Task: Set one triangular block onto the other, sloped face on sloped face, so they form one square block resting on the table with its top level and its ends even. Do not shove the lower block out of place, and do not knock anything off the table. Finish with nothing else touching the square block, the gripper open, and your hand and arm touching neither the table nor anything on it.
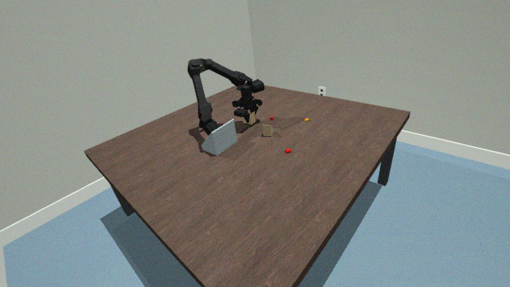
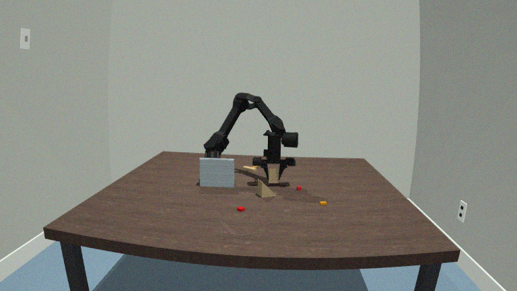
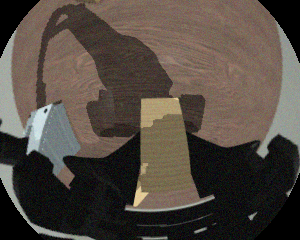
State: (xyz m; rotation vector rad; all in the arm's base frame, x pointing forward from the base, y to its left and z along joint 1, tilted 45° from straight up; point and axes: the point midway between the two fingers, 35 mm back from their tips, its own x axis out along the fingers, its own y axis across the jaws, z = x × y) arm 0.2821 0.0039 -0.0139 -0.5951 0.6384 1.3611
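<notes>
My gripper (image 1: 251,117) (image 2: 273,179) (image 3: 160,132) is shut on one tan triangular block (image 1: 250,119) (image 2: 273,173) (image 3: 165,150), which hangs between the fingers low over the table; any gap beneath it is hard to judge. The other tan triangular block (image 1: 267,130) (image 2: 264,190) stands on the table (image 1: 233,200) (image 2: 266,230), apart from the held one and nearer the exterior camera. In the exterior view its tall edge is at the left and its slope falls to the right. In the wrist view the held block's lower part is hard to read.
A large grey-blue wedge (image 1: 224,139) (image 2: 217,172) (image 3: 60,134) stands near the arm's base. A red cube (image 1: 271,117) (image 2: 299,188), another red piece (image 1: 287,151) (image 2: 240,209) and an orange piece (image 1: 306,119) (image 2: 323,203) lie around the blocks. A pale tan piece (image 2: 249,167) lies farther back.
</notes>
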